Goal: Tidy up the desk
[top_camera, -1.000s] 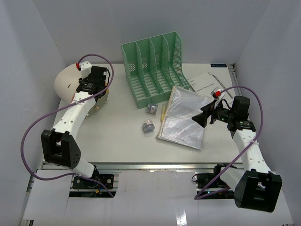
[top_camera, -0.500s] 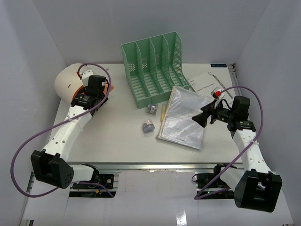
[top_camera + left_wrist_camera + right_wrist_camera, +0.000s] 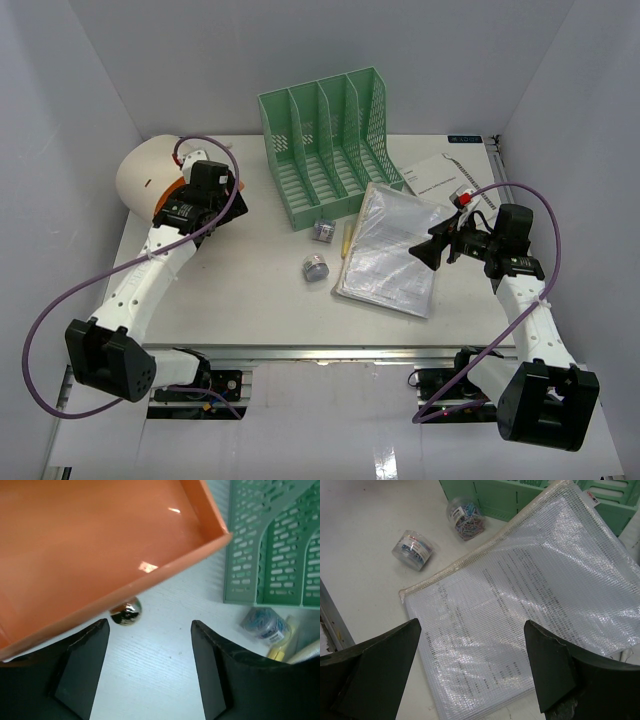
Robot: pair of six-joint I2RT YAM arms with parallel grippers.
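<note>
The desk [image 3: 250, 295] is a white tabletop; in the left wrist view the desk [image 3: 150, 680] fills the bottom. My left gripper [image 3: 215, 197] hovers at its back left, open, with only bare desk between the fingers [image 3: 149, 630]. An orange tray [image 3: 100, 540] lies just beyond the fingertips, a shiny metal knob [image 3: 125, 612] at its edge. My right gripper [image 3: 426, 252] is open above a mesh zip pouch of papers [image 3: 392, 250], nothing held [image 3: 472, 630]. The pouch [image 3: 520, 610] lies flat. Two small jars of clips [image 3: 322, 231] [image 3: 315, 268] sit mid-desk.
A green mesh file rack [image 3: 325, 145] stands at the back centre. A white rounded object [image 3: 138, 170] sits in the back left corner behind the orange tray [image 3: 170, 190]. A printed sheet [image 3: 445, 175] lies at the back right. A yellow item [image 3: 348, 238] sits by the pouch.
My left arm has shifted slightly to the right at the same height, and its jaws have opened wide beside the orange tray. The right arm has not moved.
</note>
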